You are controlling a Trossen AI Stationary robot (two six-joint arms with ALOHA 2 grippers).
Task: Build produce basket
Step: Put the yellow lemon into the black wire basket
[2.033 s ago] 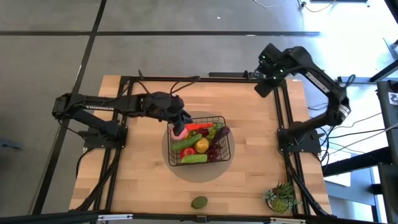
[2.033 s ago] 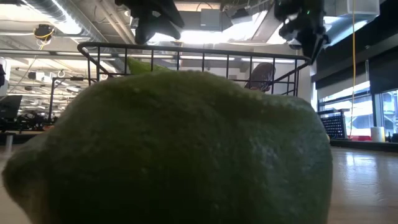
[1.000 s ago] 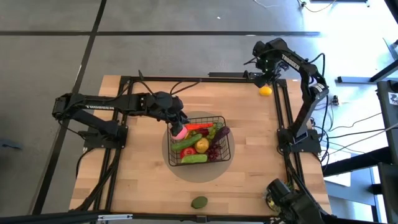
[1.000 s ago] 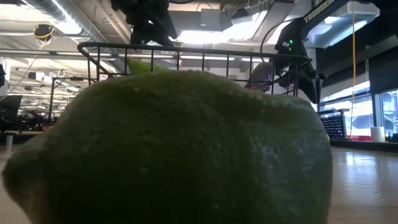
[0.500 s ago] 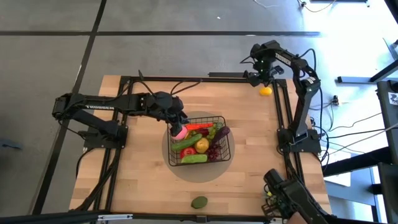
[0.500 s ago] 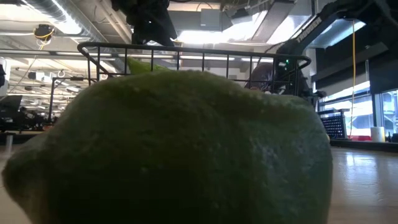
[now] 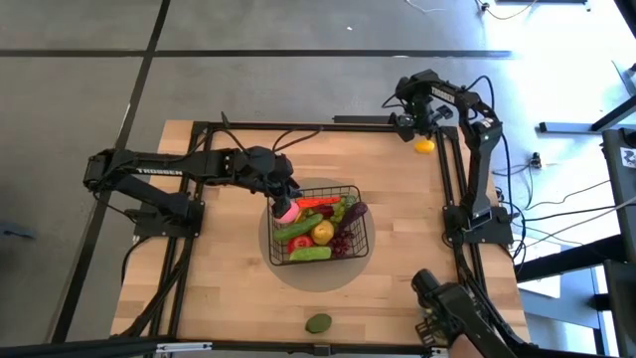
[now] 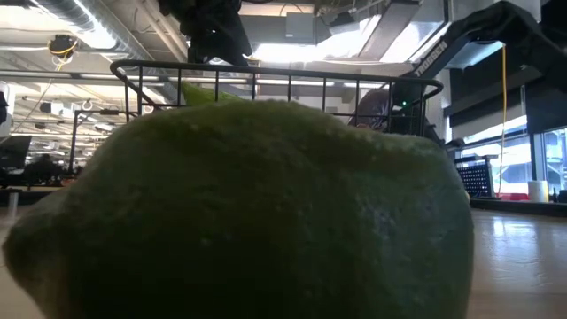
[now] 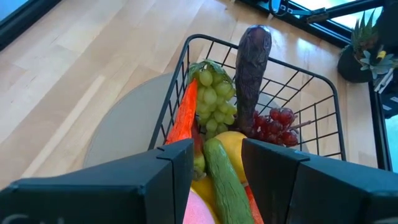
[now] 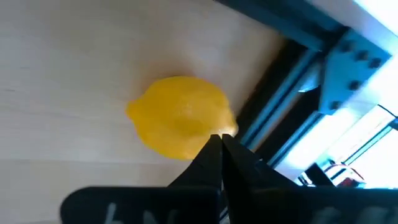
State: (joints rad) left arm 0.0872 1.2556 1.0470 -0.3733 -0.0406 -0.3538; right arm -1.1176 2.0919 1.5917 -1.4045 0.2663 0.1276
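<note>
Table point(image 7: 397, 249): pale wood planks, smooth satin finish; basket point(image 9: 323, 106): thin black metal wire, matt; lemon point(image 10: 180, 124): yellow, finely pebbled, slight sheen; lime point(image 8: 248, 213): dull green, dimpled skin; eggplant point(image 9: 252, 68): matt, dusty purple.

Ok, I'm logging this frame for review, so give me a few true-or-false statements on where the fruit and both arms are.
1. The yellow lemon lies on the table by the far right corner. True.
2. The right gripper holds that lemon. False: its fingers are shut, empty, beside it.
3. The left gripper is empty, over the basket. True.
4. The green lime lies in the basket. False: it lies on the table, at the near edge.
</note>
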